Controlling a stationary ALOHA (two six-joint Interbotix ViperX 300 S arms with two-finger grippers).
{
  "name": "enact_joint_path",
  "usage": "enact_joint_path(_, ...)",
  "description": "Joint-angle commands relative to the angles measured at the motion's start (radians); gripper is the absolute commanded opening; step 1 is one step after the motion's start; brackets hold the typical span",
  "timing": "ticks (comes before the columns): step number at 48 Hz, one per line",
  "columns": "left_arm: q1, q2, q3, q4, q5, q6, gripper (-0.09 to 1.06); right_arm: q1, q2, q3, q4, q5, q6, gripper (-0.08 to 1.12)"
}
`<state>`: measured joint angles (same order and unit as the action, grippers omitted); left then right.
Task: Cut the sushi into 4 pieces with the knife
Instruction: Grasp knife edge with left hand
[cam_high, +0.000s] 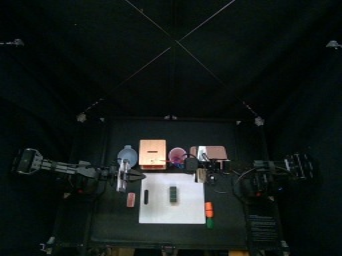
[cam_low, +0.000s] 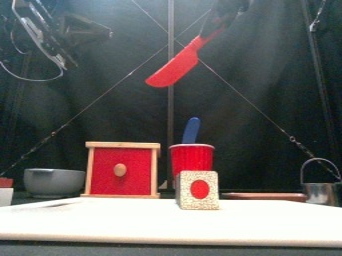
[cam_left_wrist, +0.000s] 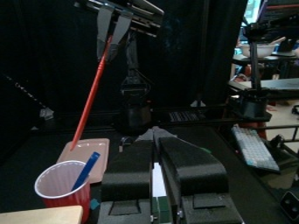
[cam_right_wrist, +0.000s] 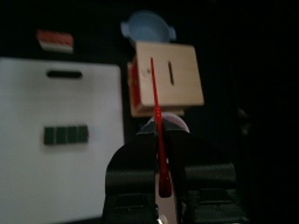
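Overhead, table-level, wrist-mounted (red knife (cam_low: 174, 66) shared)

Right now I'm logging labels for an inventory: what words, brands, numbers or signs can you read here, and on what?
None can be read. The wooden box, red cup, white cutting board, red knife and sushi roll show no lettering in any view.

- Your red knife (cam_low: 181, 62) is plain red.
- Your red cup (cam_low: 191, 158) holds a blue knife (cam_low: 191, 130).
- Your cutting board (cam_high: 160, 210) is white.
- Your sushi roll (cam_high: 175, 193) is dark green on top; its end is pale and speckled around a red spot.
- Your wooden box (cam_low: 122, 170) is pale, its drawer front red with a pale knob.
- The bowl (cam_low: 54, 181) toward the tabletop's left edge is blue-grey.
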<state>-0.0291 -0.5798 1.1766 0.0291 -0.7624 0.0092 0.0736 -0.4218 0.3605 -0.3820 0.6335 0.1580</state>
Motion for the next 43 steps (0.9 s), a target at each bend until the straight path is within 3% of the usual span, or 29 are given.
enact_joint_path(1, -0.005, 0.003, -0.018, 0.002, 0.009, 0.002, 0.46, 0.003, -0.063, 0.106, 0.003, -0.189, 0.048, 0.14)
enact_joint_path(8, -0.006, 0.012, -0.04, 0.002, 0.084, 0.0, 0.5, -0.005, -0.089, 0.244, 0.006, -0.405, 0.115, 0.14)
enact_joint_path(19, -0.018, 0.044, -0.12, 0.017, 0.267, 0.0, 0.74, -0.031, -0.086, 0.379, 0.017, -0.617, 0.183, 0.13)
enact_joint_path(23, -0.021, 0.066, -0.144, 0.017, 0.313, 0.0, 0.83, -0.044, -0.086, 0.4, 0.021, -0.646, 0.184, 0.13)
enact_joint_path(35, -0.035, 0.095, -0.172, 0.014, 0.337, 0.0, 0.88, -0.084, -0.086, 0.437, 0.037, -0.68, 0.184, 0.13)
enact_joint_path(43, -0.029, 0.129, -0.193, -0.018, 0.337, 0.0, 0.88, -0.098, -0.083, 0.446, 0.037, -0.721, 0.184, 0.13)
